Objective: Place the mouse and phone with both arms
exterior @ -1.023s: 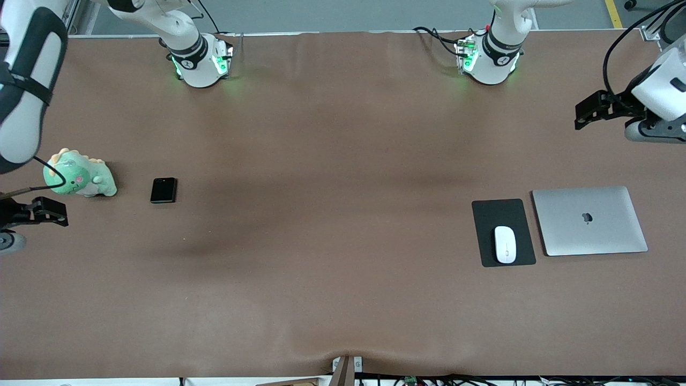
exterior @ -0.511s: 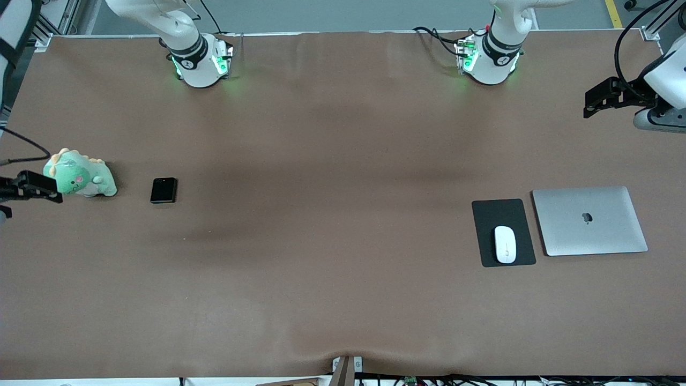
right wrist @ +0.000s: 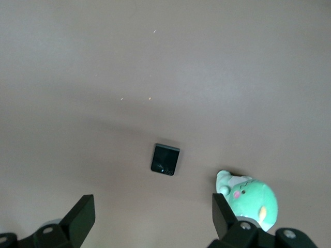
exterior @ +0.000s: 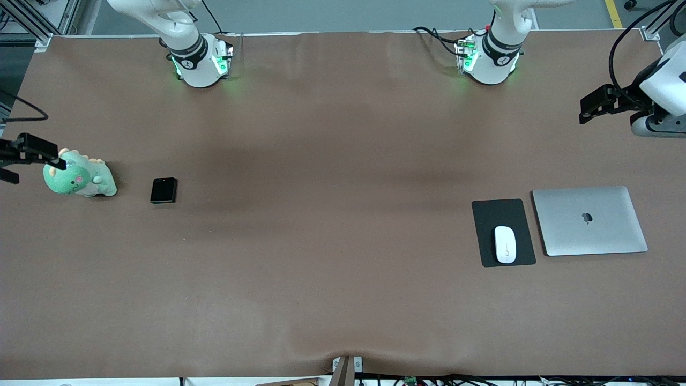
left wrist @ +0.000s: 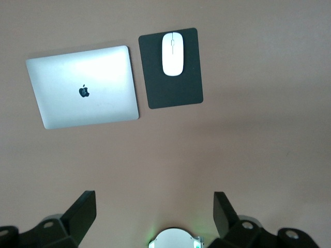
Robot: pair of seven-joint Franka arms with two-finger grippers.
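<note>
Both arms' fingers stand apart and empty, high over the tabletop's [exterior: 332,225] ends, above laptop [exterior: 589,221], mousepad [exterior: 496,212] carrying the mouse [exterior: 505,244], and phone [exterior: 163,190] beside the plush [exterior: 80,177], suggesting both placed or neither lifted.

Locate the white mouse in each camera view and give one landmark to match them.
Front view: white mouse lies on the black mouse pad, on the part of it nearer the front camera, beside the closed silver laptop.
Left wrist view: mouse on the pad, laptop alongside.
Right wrist view: not in it.
Shared landmark: the laptop, in the front and left wrist views.
</note>
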